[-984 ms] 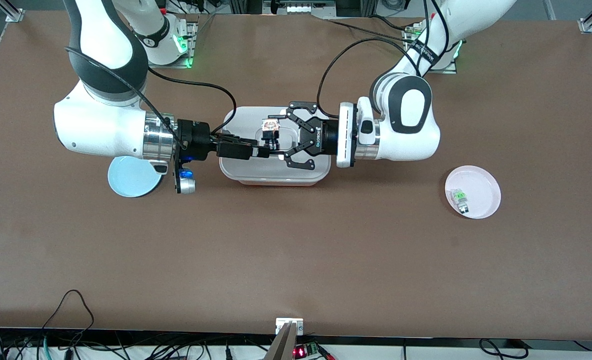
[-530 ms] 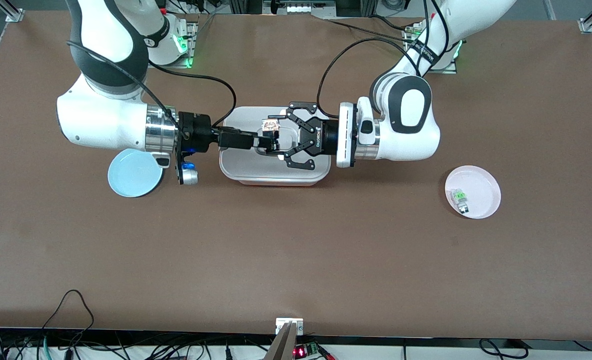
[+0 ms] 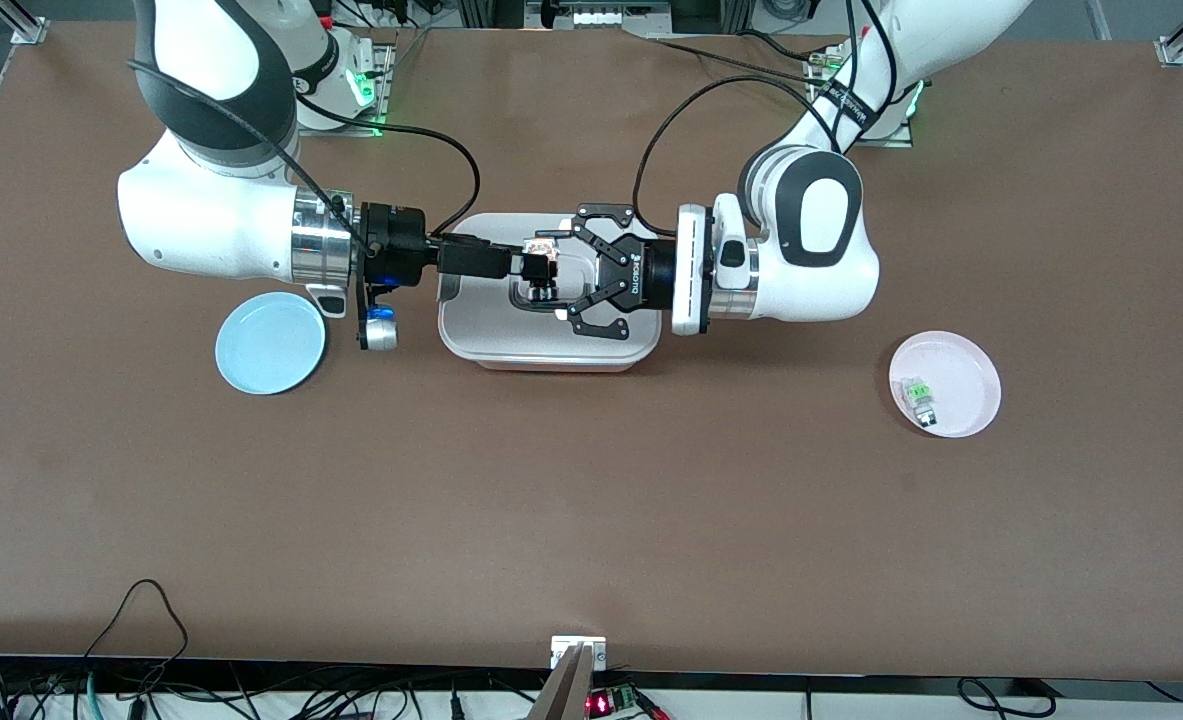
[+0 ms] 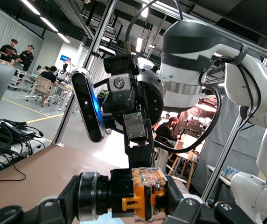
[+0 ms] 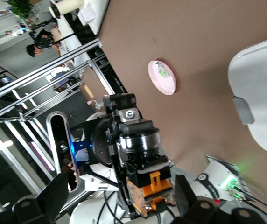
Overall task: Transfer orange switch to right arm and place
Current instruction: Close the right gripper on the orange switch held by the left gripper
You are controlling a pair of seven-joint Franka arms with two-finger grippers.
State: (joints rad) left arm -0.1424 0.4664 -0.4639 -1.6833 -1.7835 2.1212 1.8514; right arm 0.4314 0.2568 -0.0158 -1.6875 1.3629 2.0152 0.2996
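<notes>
The orange switch (image 3: 541, 254), a small black block with an orange part, hangs in the air over the white lidded box (image 3: 511, 342). My left gripper (image 3: 557, 276) is shut on it end to end. In the left wrist view the switch (image 4: 145, 193) sits between the left gripper's fingers. My right gripper (image 3: 534, 268) has come in from the right arm's end of the table and is open. Its fingers stand wide on either side of the switch (image 5: 154, 191) in the right wrist view, with a gap still showing.
A blue plate (image 3: 269, 343) lies toward the right arm's end of the table. A pink plate (image 3: 961, 370) toward the left arm's end holds a small clear-and-green switch (image 3: 919, 397). The pink plate (image 5: 162, 77) and the white box (image 5: 259, 93) also show in the right wrist view.
The right arm has moved away from the front camera, bringing its gripper level with the held switch and uncovering the blue plate. The left arm and the switch have stayed still.
</notes>
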